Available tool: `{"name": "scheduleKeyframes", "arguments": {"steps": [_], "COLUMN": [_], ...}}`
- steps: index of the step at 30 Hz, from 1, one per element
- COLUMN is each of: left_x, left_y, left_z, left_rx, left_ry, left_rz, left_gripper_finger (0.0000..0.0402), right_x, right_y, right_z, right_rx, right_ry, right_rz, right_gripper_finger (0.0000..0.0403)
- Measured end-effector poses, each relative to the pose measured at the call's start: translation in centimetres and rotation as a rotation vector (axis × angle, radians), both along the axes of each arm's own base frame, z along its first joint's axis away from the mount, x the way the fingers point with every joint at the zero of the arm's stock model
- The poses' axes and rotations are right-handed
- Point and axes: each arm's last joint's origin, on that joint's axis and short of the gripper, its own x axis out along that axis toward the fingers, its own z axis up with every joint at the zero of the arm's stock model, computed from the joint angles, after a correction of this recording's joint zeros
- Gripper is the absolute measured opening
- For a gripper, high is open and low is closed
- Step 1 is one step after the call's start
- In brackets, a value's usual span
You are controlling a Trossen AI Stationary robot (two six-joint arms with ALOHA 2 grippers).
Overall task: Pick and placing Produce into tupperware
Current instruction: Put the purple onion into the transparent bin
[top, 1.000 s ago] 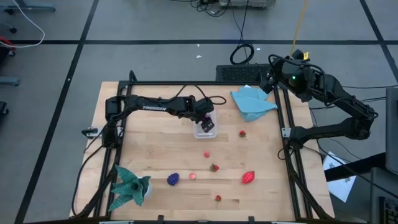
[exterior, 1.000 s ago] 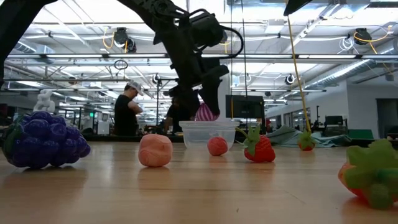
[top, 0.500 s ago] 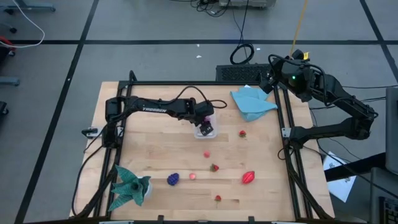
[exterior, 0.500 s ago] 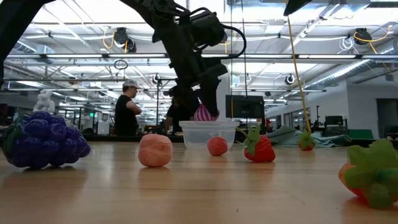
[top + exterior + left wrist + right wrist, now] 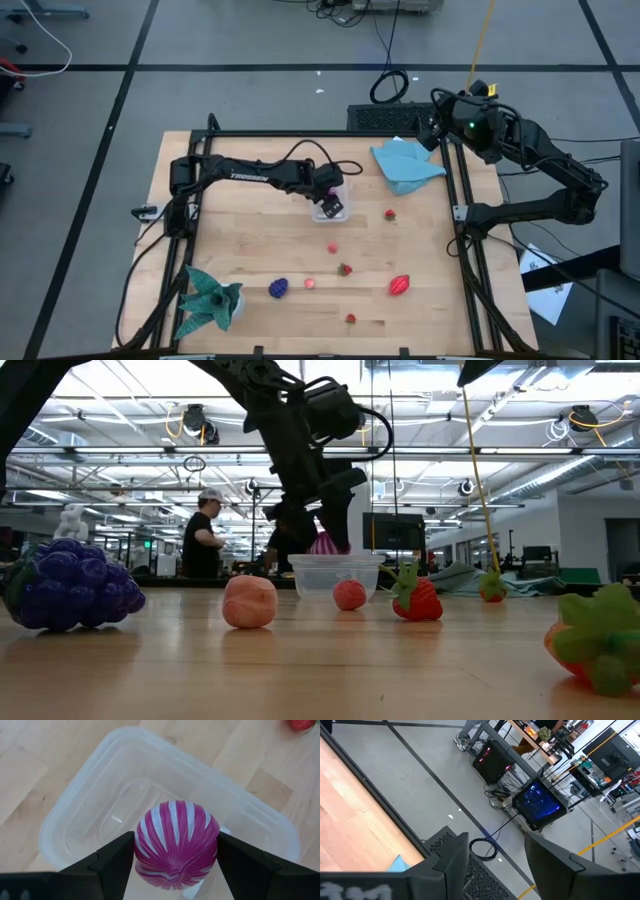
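On the wooden worktop (image 5: 250, 250), the left gripper (image 5: 175, 865) grasps a pink-and-white striped toy fruit (image 5: 176, 844) directly over the clear tupperware (image 5: 90, 810), while the right gripper (image 5: 495, 865) hangs unclenched and empty off the worktop's far right corner.

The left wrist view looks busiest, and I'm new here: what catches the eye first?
A magenta-and-white striped round toy vegetable, clamped in the left gripper, hangs just above the empty clear plastic rectangular tub. On the wooden table the other small toy fruits, including a purple grape bunch and an oval red one, lie scattered nearer the front edge.
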Motion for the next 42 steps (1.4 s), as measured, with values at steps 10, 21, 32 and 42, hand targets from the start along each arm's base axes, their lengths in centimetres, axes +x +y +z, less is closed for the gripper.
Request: {"name": "scheduleKeyframes", "arguments": {"steps": [10, 21, 32, 42], "left_x": [-0.12, -0.18, -0.19, -0.17], "left_y": [0.00, 0.00, 0.07, 0.03], "left_z": [-0.17, -0.20, -0.17, -0.17], "left_rx": [0.029, 0.028, 0.050, 0.045], "left_ry": [0.025, 0.031, 0.034, 0.030], "left_rz": [-0.049, -0.043, -0.024, -0.015], "left_gripper_finger": [0.0271, 0.0271, 0.0271, 0.0271], "right_x": [-0.03, -0.03, -0.03, -0.03], "right_y": [0.01, 0.01, 0.01, 0.01], "right_z": [-0.06, -0.06, -0.06, -0.06], "right_rx": [0.003, 0.003, 0.003, 0.003], "right_ry": [0.007, 0.007, 0.006, 0.006], "right_rz": [0.000, 0.000, 0.000, 0.000], "right_gripper_finger": [0.0183, 0.0183, 0.0183, 0.0183]}}
